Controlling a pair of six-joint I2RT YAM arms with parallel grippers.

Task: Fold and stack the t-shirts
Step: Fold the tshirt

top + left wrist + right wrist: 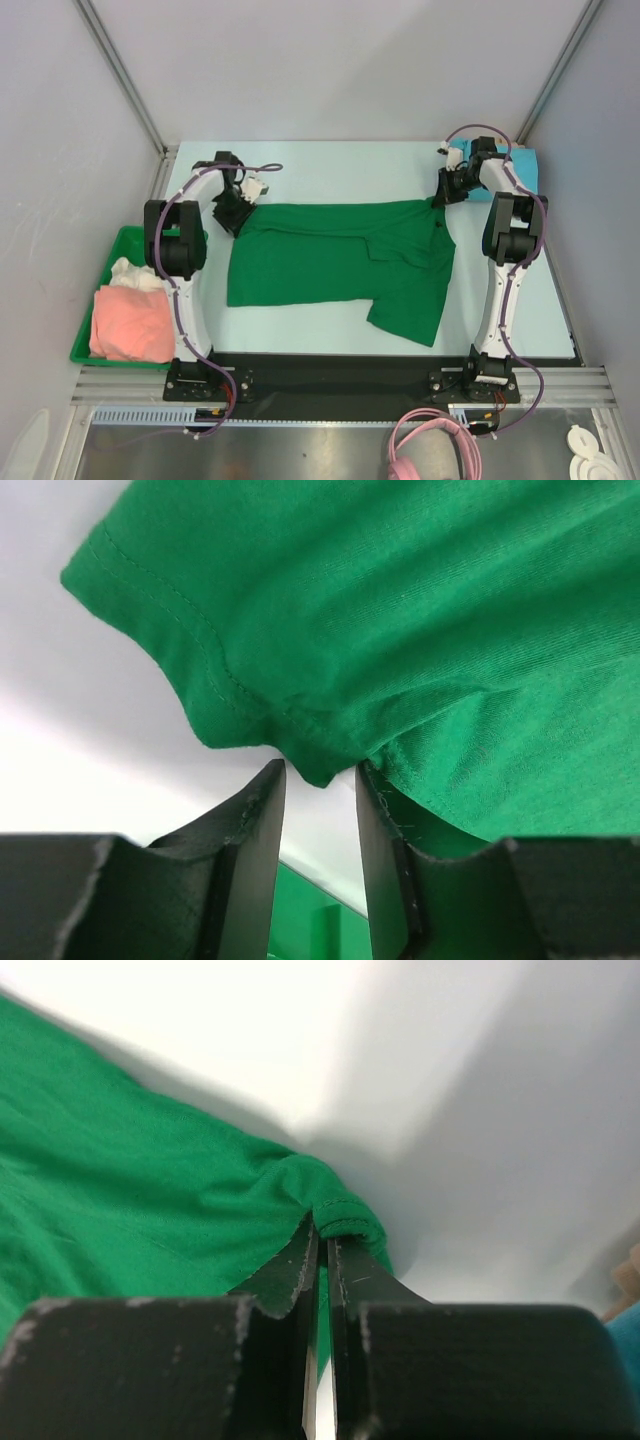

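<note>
shirt (340, 265) lay spread on the tabletop (330, 165), first fold starting, i judged. right claw (441, 198) clenched its far corner; left claw (232, 213) gaped around the hem. next i needed to close it and lift both.

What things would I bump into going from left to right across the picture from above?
green bin → left gripper → green t-shirt → right gripper → blue cloth
</note>
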